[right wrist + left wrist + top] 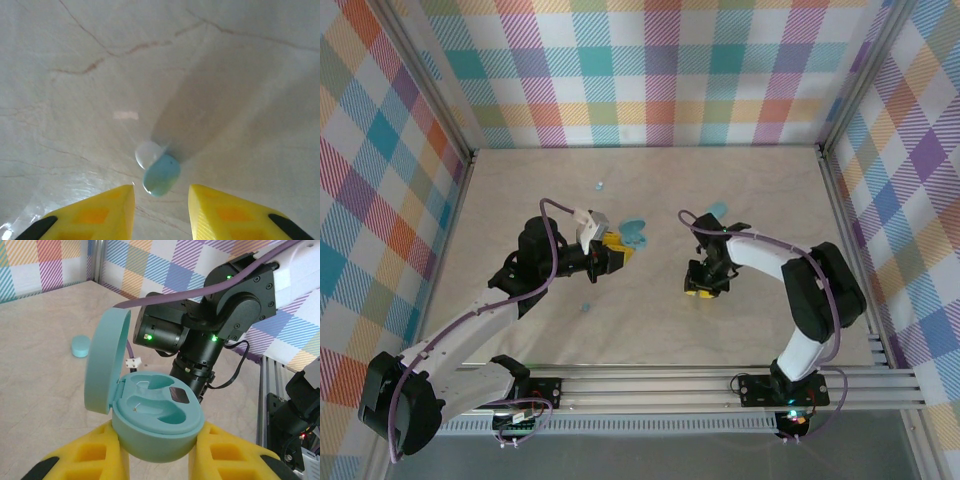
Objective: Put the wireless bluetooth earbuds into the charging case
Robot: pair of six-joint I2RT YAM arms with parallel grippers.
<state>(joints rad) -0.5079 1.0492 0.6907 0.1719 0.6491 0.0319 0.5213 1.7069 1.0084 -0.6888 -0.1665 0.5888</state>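
Yellow fingers of the right gripper were parted over one earbud on the table; closed off-centre, it could be flicked away. The open charging case was clamped in the left gripper.

Black-and-white arms with purple cables and yellow claw fingers

Pale marbled table, small blue pieces scattered on it.
Cream top with thin brown veins. On it lie a far earbud, a near earbud, a third earbud and a round blue case.
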